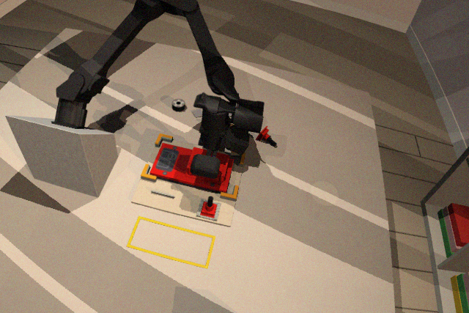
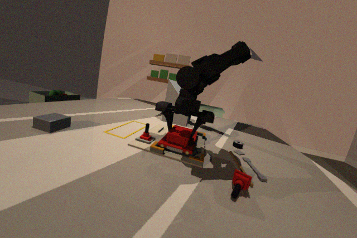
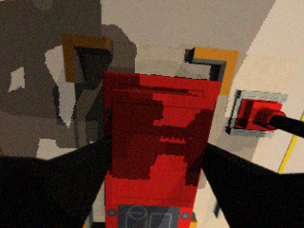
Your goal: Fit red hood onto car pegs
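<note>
The toy car chassis sits between orange corner brackets on the tan jig board. My gripper is shut on the red hood, one finger on each long side. The hood is over the front part of the chassis, roof up, roughly lined up with it in the wrist view. In the top view the gripper covers much of it. The engine block, pegs and corner holes are hidden, so I cannot tell whether the hood lies flat on the deck.
A red part with a black post stands upright beside the chassis. A similar red part lies tipped on the table. A black ring, a wrench and a grey block are also there.
</note>
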Available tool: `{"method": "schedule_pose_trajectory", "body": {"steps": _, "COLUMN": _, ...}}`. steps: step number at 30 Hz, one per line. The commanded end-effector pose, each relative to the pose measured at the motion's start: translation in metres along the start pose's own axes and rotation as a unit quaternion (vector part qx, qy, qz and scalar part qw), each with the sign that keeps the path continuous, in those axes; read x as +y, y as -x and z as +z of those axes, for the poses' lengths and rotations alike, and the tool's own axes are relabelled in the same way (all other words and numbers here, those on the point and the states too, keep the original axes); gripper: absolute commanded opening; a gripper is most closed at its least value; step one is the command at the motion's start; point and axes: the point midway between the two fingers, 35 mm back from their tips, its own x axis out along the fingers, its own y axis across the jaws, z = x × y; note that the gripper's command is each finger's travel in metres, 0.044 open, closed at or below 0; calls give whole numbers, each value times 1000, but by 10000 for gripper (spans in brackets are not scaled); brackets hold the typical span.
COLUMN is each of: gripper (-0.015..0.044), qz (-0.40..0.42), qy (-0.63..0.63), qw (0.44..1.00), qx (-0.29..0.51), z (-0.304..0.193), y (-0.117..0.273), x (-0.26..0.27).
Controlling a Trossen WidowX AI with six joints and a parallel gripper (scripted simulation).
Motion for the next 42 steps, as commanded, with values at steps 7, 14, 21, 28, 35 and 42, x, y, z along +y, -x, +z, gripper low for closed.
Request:
{"method": "schedule_pose_trajectory", "body": {"steps": 7, "gripper": 0, "qz": 1, "qy": -3, "qw": 1000, "qx": 3, "z": -1, "y": -5, "x": -1}}
{"method": "schedule_pose_trajectory", "body": {"steps": 14, "gripper": 53, "qz": 0, "qy": 0, "qw": 1000, "qx": 1, "z": 0, "y": -3, "x": 0}}
{"method": "schedule_pose_trajectory", "body": {"steps": 21, "gripper": 236, "qz": 0, "qy": 0, "qw": 1000, "qx": 1, "z": 0, "y": -3, "x": 0}}
{"method": "schedule_pose_trajectory", "body": {"steps": 28, "gripper": 420, "qz": 0, "qy": 0, "qw": 1000, "qx": 1, "z": 0, "y": -3, "x": 0}}
{"method": "schedule_pose_trajectory", "body": {"steps": 35, "gripper": 440, "qz": -1, "qy": 0, "qw": 1000, "qx": 2, "z": 2, "y": 13, "x": -1}}
{"method": "schedule_pose_trajectory", "body": {"steps": 42, "gripper": 440, "qz": -1, "qy": 0, "qw": 1000, "qx": 8, "z": 2, "y": 71, "x": -1}}
